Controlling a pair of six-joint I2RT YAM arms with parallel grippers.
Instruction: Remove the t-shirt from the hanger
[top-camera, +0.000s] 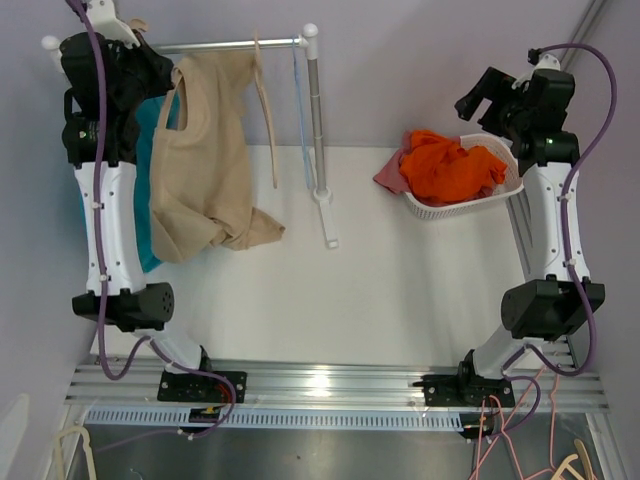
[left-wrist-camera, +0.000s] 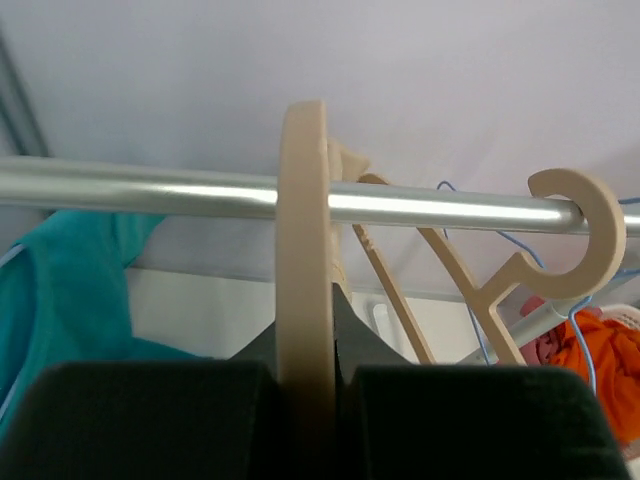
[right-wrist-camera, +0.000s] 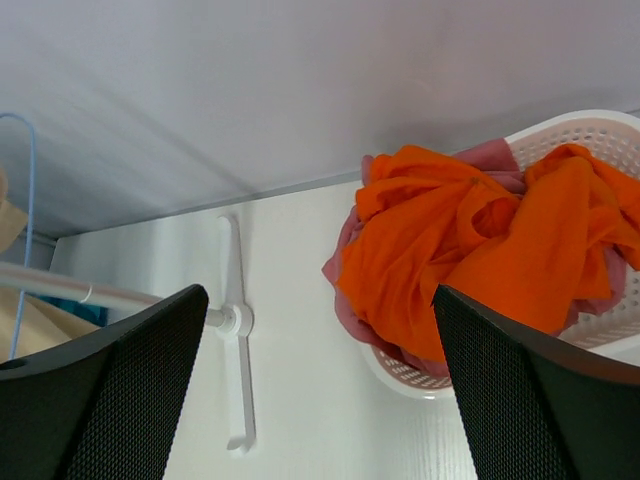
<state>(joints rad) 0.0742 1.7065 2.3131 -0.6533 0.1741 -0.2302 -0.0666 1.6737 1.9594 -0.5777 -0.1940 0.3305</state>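
A beige t-shirt (top-camera: 200, 165) hangs on a beige wooden hanger at the left end of the rack rail (top-camera: 240, 44), its lower part bunched on the table. My left gripper (top-camera: 160, 75) is up at the rail. In the left wrist view it (left-wrist-camera: 305, 350) is shut on that hanger's hook (left-wrist-camera: 303, 200), which loops over the rail (left-wrist-camera: 130, 187). The shirt itself is hidden in that view. My right gripper (top-camera: 487, 100) is open and empty, held above the basket (top-camera: 505, 185); its fingers (right-wrist-camera: 110, 390) stand wide apart.
An empty wooden hanger (top-camera: 265, 110) and a blue wire hanger (top-camera: 299, 100) hang further right on the rail. A teal garment (top-camera: 148, 190) hangs behind the left arm. The rack post (top-camera: 318, 110) and foot (top-camera: 326, 215) stand mid-table. The white basket holds orange (top-camera: 450, 165) and pink clothes.
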